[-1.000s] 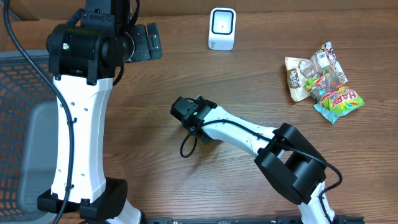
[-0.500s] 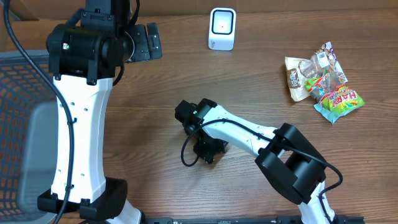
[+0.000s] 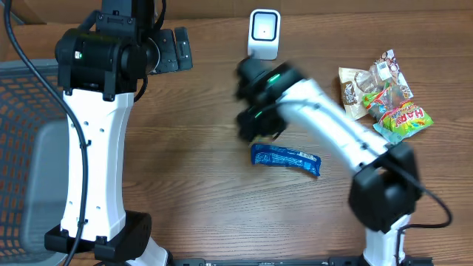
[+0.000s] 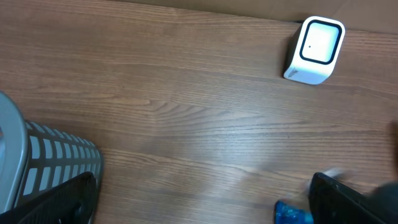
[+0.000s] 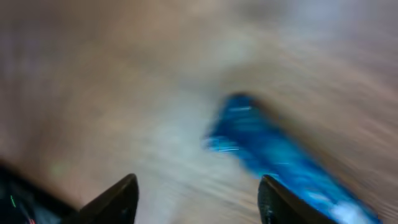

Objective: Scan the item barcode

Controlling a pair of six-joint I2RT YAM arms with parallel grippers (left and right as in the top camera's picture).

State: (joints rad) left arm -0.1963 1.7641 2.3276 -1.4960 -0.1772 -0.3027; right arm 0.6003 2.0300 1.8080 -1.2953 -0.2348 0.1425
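Black fingers (image 5: 118,200) of the right gripper (image 5: 198,185) stand spread apart with nothing between them. The blue snack packet (image 5: 273,152) lies on the wood just beyond their tips, though this wrist view is heavily blurred. Seen from overhead, that gripper hangs apart from the packet on its far side, between it and the white scanner (image 3: 264,33) at the table's far edge. The packet lies flat near the middle of the wooden table (image 3: 185,148), its long side running left to right, and neither arm holds it. The left gripper (image 4: 202,183) is likewise wide open and empty, its two dark fingers (image 4: 65,198) showing at the lower corners of its wrist view, over the far left of the table near a grey mesh basket (image 4: 43,158). A heap of colourful sweet packets (image 3: 384,96) lies well apart on the right side
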